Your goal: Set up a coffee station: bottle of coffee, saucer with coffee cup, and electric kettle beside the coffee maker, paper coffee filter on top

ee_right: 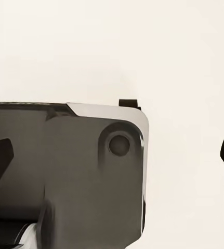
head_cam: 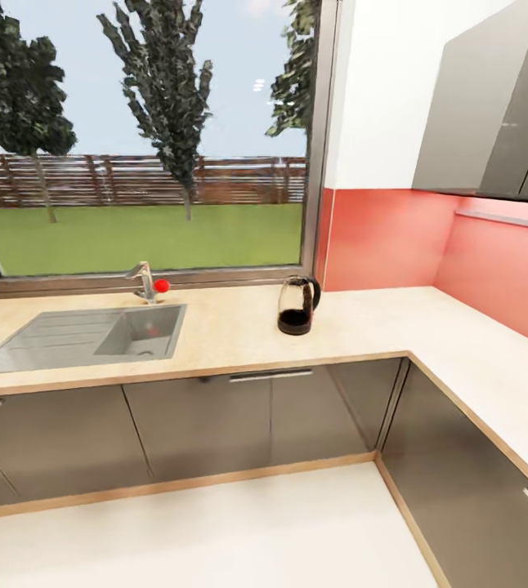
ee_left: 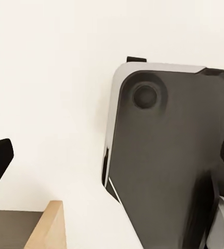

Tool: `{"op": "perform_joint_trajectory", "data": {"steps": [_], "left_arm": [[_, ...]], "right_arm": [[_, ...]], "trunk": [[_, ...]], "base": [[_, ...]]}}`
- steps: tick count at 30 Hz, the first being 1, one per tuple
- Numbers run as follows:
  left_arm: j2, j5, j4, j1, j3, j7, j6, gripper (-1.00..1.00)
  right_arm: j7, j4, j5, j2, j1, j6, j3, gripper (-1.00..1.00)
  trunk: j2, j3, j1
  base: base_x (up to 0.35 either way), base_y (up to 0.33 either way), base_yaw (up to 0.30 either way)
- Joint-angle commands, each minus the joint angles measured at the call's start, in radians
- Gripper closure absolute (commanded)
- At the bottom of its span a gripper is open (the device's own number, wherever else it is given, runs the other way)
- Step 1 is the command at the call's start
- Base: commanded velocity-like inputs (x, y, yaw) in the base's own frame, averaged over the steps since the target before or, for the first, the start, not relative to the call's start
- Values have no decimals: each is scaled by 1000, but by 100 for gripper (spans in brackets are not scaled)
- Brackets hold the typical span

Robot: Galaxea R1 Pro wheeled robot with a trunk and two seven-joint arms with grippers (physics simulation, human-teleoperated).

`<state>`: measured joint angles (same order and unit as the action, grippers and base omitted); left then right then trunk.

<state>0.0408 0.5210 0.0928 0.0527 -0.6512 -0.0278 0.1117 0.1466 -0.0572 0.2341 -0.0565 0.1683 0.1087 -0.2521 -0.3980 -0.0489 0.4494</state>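
Head view is showing the kettle (head_cam: 297,305) standing alone on the countertop (head_cam: 231,327), awaiting pickup; both wrist views are showing fingertips spread, gripping nothing.

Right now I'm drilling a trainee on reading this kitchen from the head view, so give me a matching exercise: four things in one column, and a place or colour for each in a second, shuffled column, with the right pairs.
Things:
1. electric kettle
2. sink
3. tap
4. backsplash

Places or colours:
A. coral red, on the wall behind the corner
B. set into the countertop at its left end
C. standing upright on the countertop, right of the sink, below the window's right edge
D. behind the basin, with a red knob

Pairs: 1-C, 2-B, 3-D, 4-A
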Motion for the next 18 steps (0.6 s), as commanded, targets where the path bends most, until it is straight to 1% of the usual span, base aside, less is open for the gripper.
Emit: {"op": "perform_joint_trajectory", "data": {"steps": [1, 6, 16, 18], "left_arm": [[0, 8, -1, 1, -7, -3, 3, -100], [0, 8, 0, 1, -7, -3, 3, -100], [6, 8, 3, 1, -8, -3, 4, -100], [7, 8, 5, 1, -8, -3, 5, -100]], "right_arm": [[4, 0, 8, 0, 1, 3, -9, -100], [3, 0, 10, 0, 1, 5, -8, -100], [2, 0, 12, 0, 1, 37, -5, -100], [3, 0, 12, -1, 0, 39, -6, -100]], "trunk": [[-2, -1, 1], [-2, 1, 1], [-2, 1, 1], [-2, 1, 1]], "base": [[0, 0, 191], [0, 0, 81], [0, 0, 5], [0, -90, 0]]}}
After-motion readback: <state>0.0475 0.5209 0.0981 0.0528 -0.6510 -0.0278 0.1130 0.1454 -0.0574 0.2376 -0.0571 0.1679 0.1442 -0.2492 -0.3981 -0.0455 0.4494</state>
